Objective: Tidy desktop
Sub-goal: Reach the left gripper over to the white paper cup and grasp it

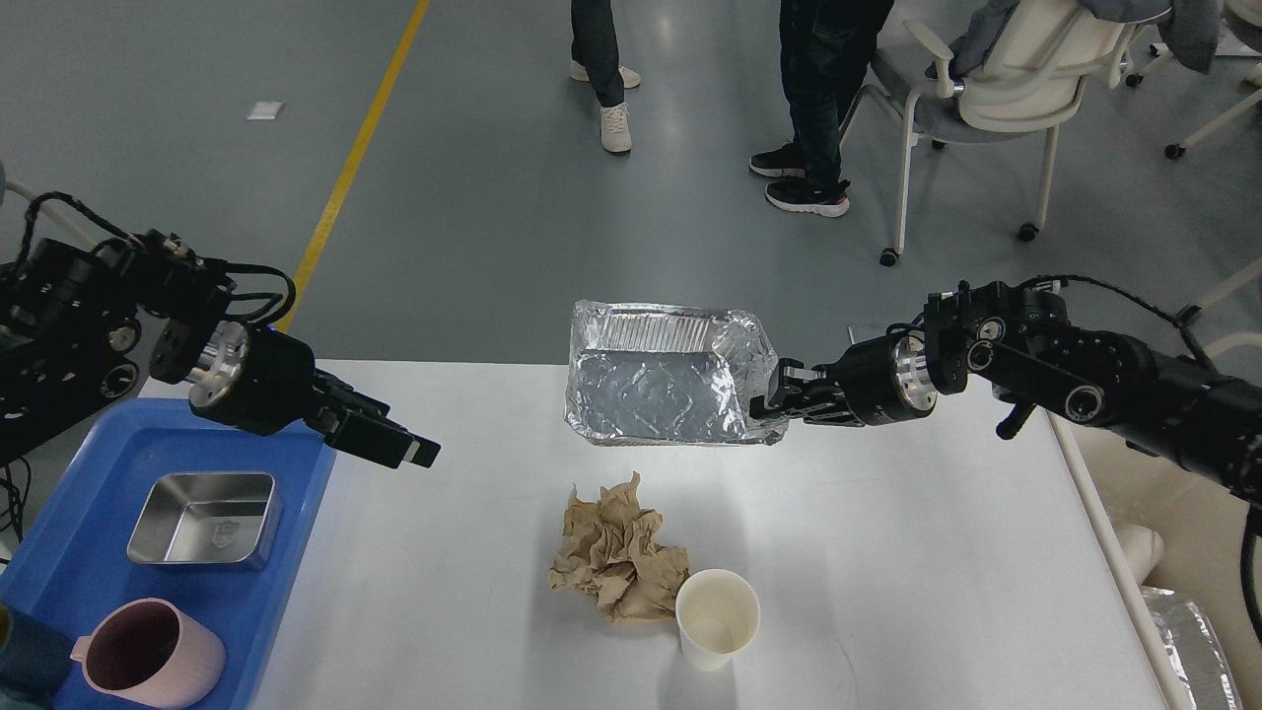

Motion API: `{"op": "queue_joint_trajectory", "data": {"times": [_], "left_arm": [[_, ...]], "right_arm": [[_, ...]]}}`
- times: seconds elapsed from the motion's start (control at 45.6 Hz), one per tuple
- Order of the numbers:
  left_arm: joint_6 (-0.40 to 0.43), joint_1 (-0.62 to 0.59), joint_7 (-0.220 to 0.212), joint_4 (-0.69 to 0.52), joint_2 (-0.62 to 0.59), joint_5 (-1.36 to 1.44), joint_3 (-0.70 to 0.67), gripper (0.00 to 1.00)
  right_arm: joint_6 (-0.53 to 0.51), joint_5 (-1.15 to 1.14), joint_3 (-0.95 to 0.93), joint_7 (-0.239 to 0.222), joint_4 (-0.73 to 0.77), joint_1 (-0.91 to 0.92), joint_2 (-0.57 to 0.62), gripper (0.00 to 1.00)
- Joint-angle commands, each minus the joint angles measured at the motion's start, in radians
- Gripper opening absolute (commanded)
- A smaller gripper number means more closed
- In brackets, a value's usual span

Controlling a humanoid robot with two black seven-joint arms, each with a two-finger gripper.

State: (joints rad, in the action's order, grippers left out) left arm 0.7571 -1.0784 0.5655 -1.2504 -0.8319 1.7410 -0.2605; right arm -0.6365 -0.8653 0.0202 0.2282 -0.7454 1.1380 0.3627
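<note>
Bare desktop [887,552] right; crumpled paper [616,552] touching cup [717,616] blocks centre.
</note>
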Motion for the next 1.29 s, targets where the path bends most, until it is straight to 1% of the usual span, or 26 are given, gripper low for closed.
{"op": "queue_joint_trajectory", "data": {"times": [0.0, 0.088, 0.11, 0.263, 0.373, 0.636, 0.877, 0.986, 1.096, 1.162, 1.271], "left_arm": [[0.016, -0.101, -0.010, -0.001, 0.077, 0.002, 0.141, 0.97], [0.016, -0.153, -0.015, -0.001, 0.141, 0.009, 0.225, 0.97], [0.016, -0.173, -0.015, 0.000, 0.181, 0.014, 0.254, 0.97], [0.018, -0.233, -0.018, 0.002, 0.309, 0.052, 0.340, 0.97], [0.018, -0.285, -0.018, 0.009, 0.427, 0.058, 0.408, 0.97], [0.019, -0.313, -0.019, 0.040, 0.642, 0.060, 0.425, 0.97], [0.018, -0.322, -0.021, 0.057, 0.749, 0.064, 0.445, 0.97], [0.007, -0.322, -0.036, 0.097, 0.789, 0.086, 0.483, 0.97], [-0.002, -0.310, -0.056, 0.152, 0.832, 0.112, 0.484, 0.97], [-0.022, -0.310, -0.068, 0.187, 0.861, 0.117, 0.486, 0.97], [-0.058, -0.308, -0.070, 0.233, 0.896, 0.115, 0.486, 0.97]], "right_arm": [[0.000, 0.000, 0.000, 0.000, 0.000, 0.000, 0.001, 0.00], [0.000, 0.000, 0.000, 0.000, 0.000, 0.000, -0.001, 0.00], [0.000, 0.000, 0.000, 0.000, 0.000, 0.000, -0.001, 0.00], [0.000, -0.001, 0.000, 0.000, 0.000, 0.002, -0.001, 0.00], [0.000, -0.001, 0.000, 0.000, 0.000, 0.002, -0.001, 0.00], [0.003, -0.001, 0.000, 0.000, 0.000, 0.002, -0.011, 0.00], [0.008, -0.001, -0.002, 0.000, -0.002, 0.000, -0.019, 0.00], [0.008, -0.001, -0.003, 0.000, -0.002, 0.000, -0.019, 0.00], [0.008, -0.001, -0.005, 0.000, -0.002, 0.000, -0.019, 0.00], [0.008, -0.001, -0.006, 0.002, -0.002, 0.000, -0.019, 0.00], [0.008, -0.001, -0.008, 0.000, -0.002, 0.002, -0.019, 0.00]]}}
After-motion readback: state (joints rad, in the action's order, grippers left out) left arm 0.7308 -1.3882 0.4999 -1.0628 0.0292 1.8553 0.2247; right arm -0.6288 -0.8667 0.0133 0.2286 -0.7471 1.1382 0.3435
